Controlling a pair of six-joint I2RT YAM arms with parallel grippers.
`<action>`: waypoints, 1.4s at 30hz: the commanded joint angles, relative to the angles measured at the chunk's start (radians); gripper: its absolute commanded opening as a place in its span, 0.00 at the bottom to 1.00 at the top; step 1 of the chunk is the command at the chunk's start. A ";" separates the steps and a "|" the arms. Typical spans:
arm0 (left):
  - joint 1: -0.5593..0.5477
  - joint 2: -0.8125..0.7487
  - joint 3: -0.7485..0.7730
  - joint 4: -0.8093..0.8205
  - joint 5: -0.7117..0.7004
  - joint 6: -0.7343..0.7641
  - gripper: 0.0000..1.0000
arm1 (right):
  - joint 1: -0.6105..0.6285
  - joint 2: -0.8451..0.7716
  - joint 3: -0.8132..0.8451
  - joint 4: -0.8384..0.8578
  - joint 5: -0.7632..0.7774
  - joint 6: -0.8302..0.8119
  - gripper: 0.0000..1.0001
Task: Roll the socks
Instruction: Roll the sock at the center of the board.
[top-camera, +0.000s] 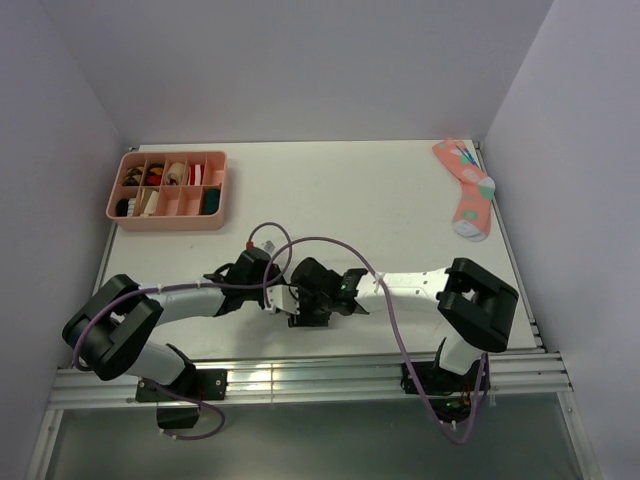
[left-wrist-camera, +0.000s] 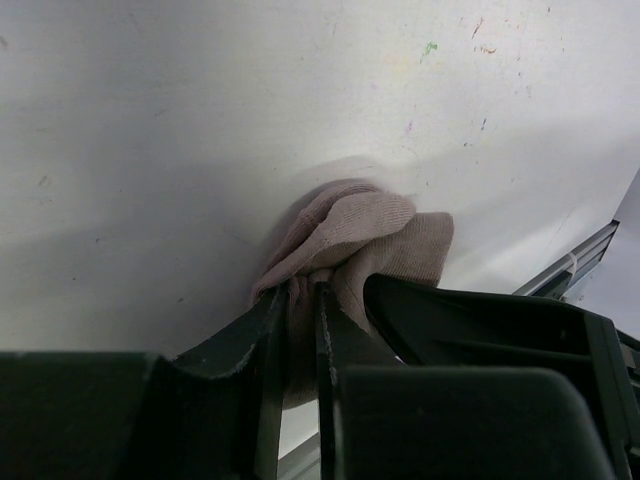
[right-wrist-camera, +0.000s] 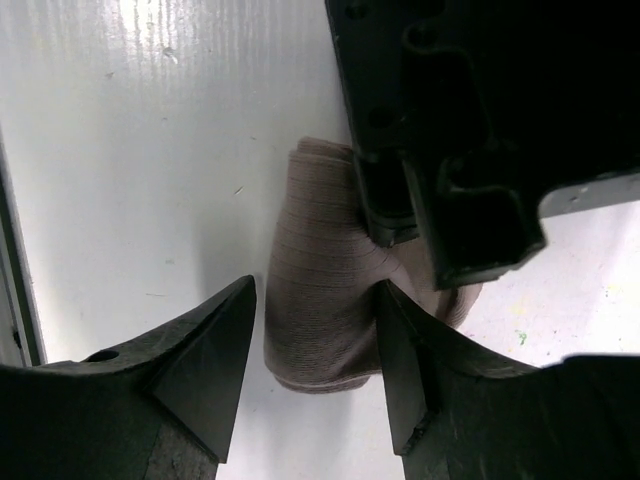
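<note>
A taupe-brown sock (left-wrist-camera: 360, 225) lies bunched into a thick fold on the white table near its front edge. My left gripper (left-wrist-camera: 296, 295) is shut on the near end of the sock, with fabric pinched between its fingers. In the right wrist view the sock (right-wrist-camera: 320, 250) is a ribbed roll, and my right gripper (right-wrist-camera: 315, 290) stands open astride it. The right gripper's right finger (right-wrist-camera: 400, 370) touches the sock and the left finger stays apart from it. The left gripper (right-wrist-camera: 400, 215) grips the sock's far side from above. From the top, both grippers (top-camera: 290, 300) (top-camera: 335, 295) meet and hide the sock.
A pink compartment tray (top-camera: 168, 215) holding small rolled items sits at the back left. A coral-pink spotted sock (top-camera: 466, 190) lies at the back right. The metal rail (top-camera: 300, 375) of the table's front edge runs in front of the grippers. Grey walls close in both sides.
</note>
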 joint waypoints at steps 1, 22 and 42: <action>0.000 0.024 -0.046 -0.079 0.025 0.043 0.00 | -0.001 0.039 0.035 -0.020 -0.017 0.014 0.58; 0.001 -0.120 -0.181 0.097 -0.092 -0.101 0.01 | -0.246 0.263 0.412 -0.489 -0.419 0.007 0.40; -0.146 -0.258 -0.265 0.171 -0.372 -0.179 0.09 | -0.386 0.507 0.624 -0.749 -0.538 0.023 0.40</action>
